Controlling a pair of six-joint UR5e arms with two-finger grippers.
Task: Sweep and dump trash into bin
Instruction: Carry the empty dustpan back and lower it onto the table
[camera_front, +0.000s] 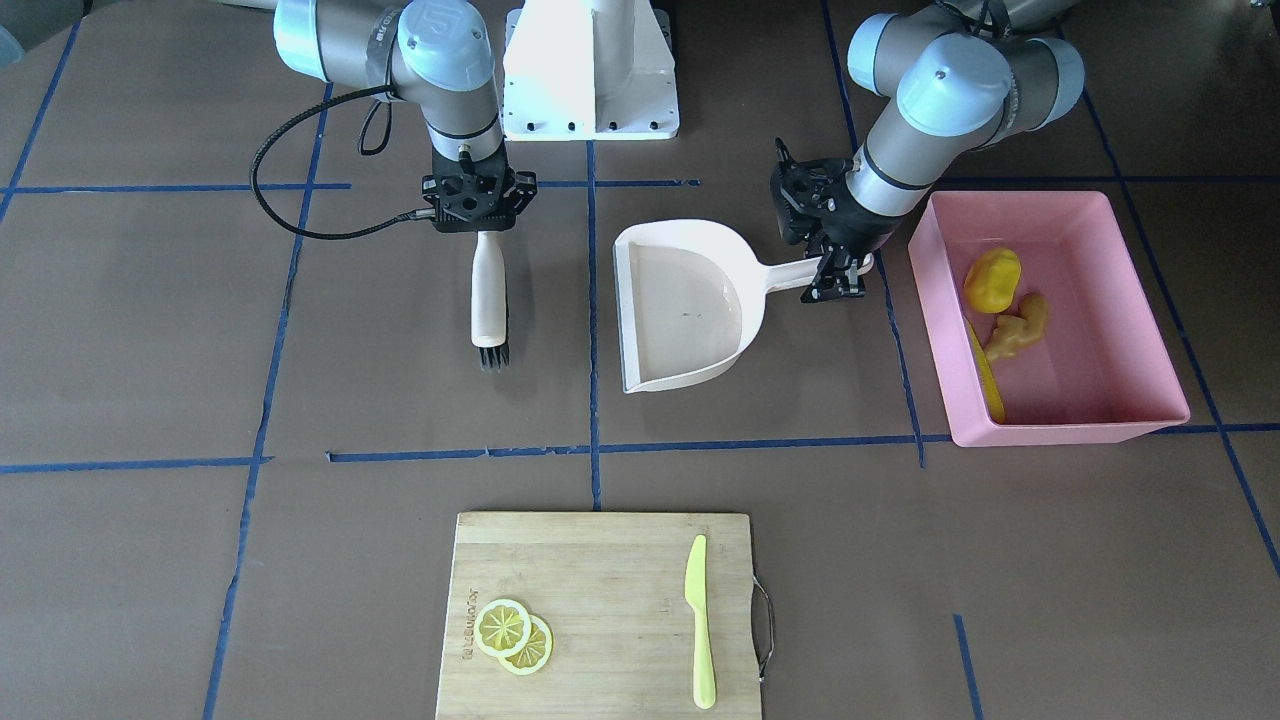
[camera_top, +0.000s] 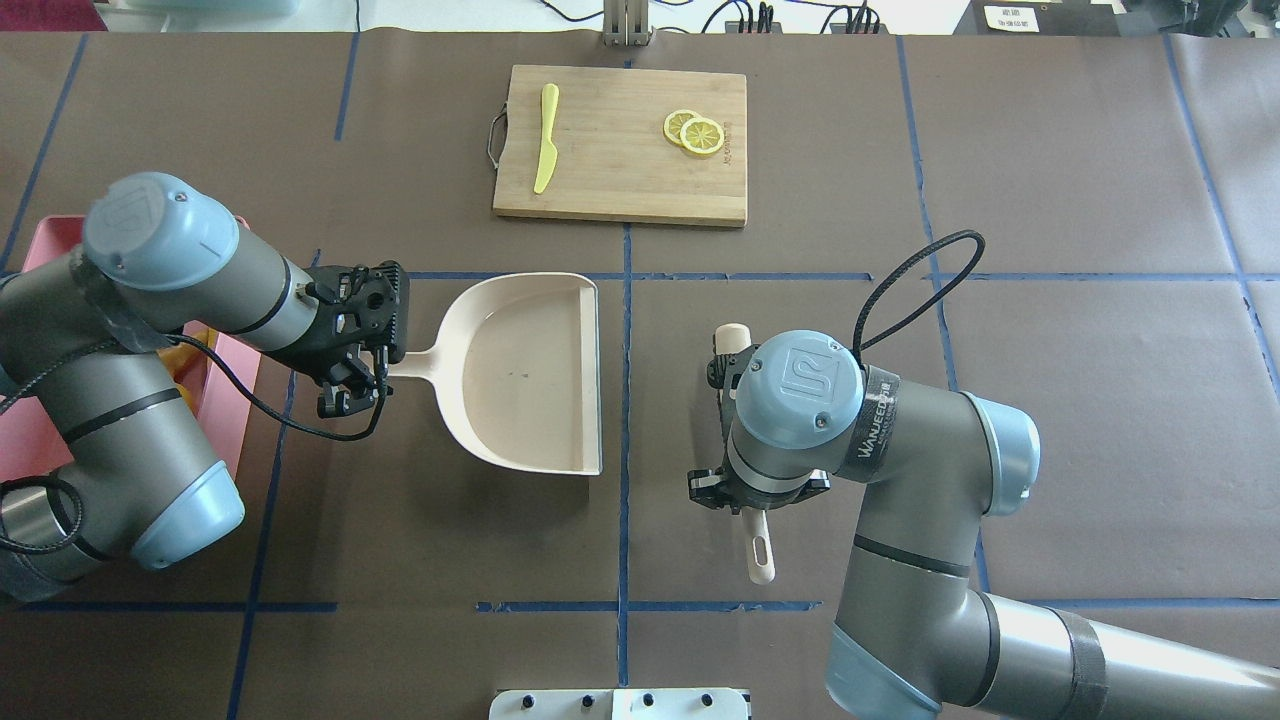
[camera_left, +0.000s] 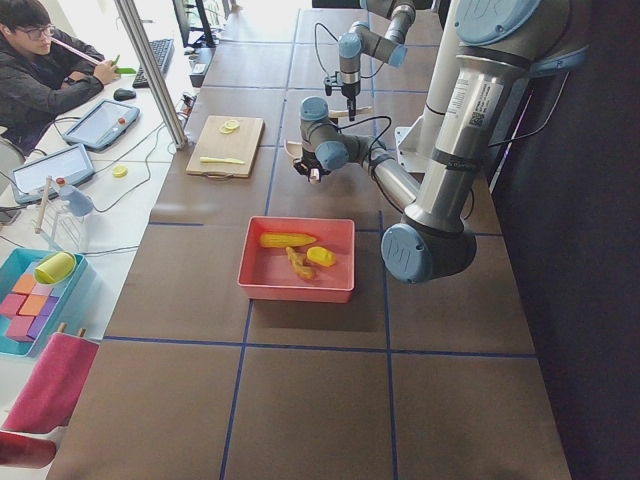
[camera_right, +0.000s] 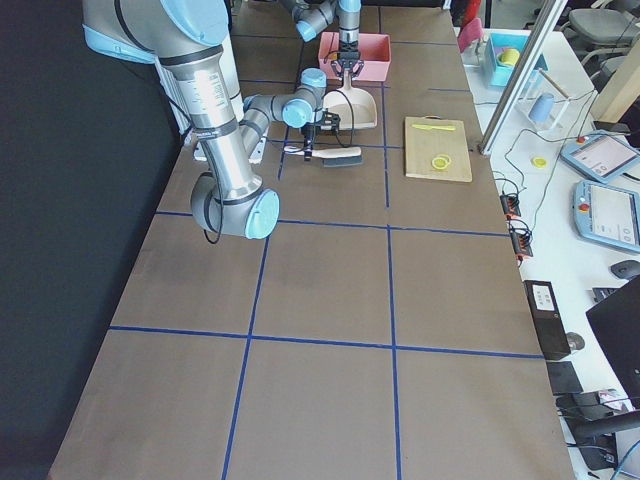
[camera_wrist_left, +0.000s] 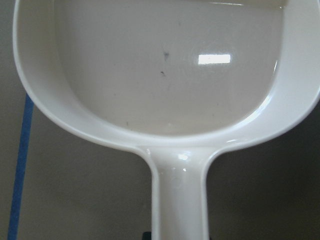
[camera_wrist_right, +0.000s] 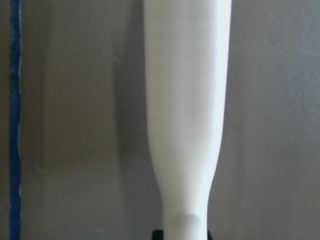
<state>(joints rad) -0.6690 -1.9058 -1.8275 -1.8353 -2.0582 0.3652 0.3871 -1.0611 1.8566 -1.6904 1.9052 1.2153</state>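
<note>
The surface (camera_top: 1000, 450) in front of me carries nothing left to sweep, so I judge the job nearly done, with only parking the tools and letting go cleanly to come. The bin (camera_front: 1090, 340) sits at my 9 o'clock and holds all the trash. The dustpan (camera_front: 685, 305) is empty. It is held up off the surface just inboard of the bin, mouth to 3 o'clock and handle to 9. My left end effector (camera_front: 838, 280) is clenched on the tip of that handle. To finish well I should make sure the pan rests fully on the surface before I let go. Then I should back off toward 9 o'clock, rising as I go, so I neither drag the pan nor clip the bin's near wall. The brush (camera_front: 489, 285) lies along the 12-to-6 line at my 1 o'clock, bristles to 12. My right end effector (camera_front: 485, 232) stands over its handle, pointing down. Its fingers are closed on the handle, so it still grips. I should release only with the brush lying down, then lift straight up so the round handle does not roll. In the bin the corn (camera_front: 990, 385) lies along the wall nearest the pan. The potato (camera_front: 992, 279) and the ginger (camera_front: 1018, 328) are just beside it and appear to touch each other.
</note>
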